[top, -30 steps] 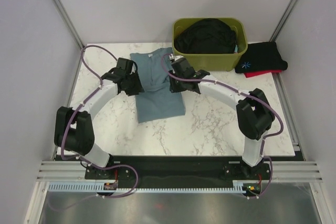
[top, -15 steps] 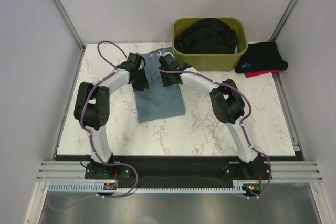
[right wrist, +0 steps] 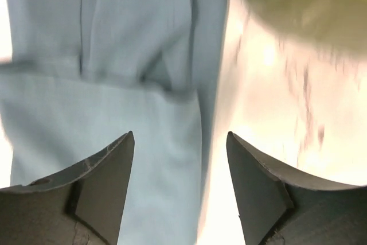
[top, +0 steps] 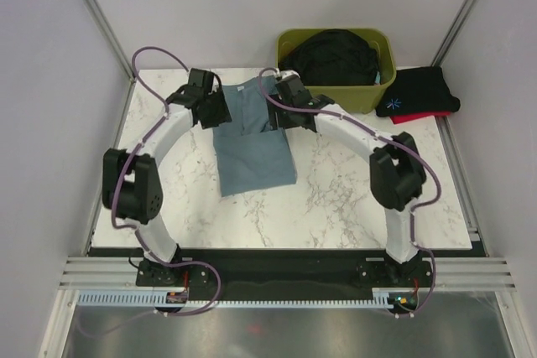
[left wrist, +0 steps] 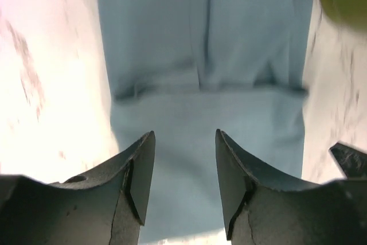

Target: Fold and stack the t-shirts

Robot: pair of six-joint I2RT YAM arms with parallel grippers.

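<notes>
Marbled white worktop (top: 352, 199) is boxed by grey walls (top: 210, 6). Left gripper (left wrist: 184, 135) and right gripper (right wrist: 180, 136) are held apart over teal tee (top: 252, 153), empty.

Spread end effector (right wrist: 180, 142), teal tee (right wrist: 103, 124), possibly bin (right wrist: 309, 4)

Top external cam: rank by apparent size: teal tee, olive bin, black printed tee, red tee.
1. teal-blue t-shirt and olive-green bin: about alike, so not ranked. The bin stands taller, nearer the camera.
2. black t-shirt with blue print.
3. red t-shirt: only an edge shows under the black one.
</notes>
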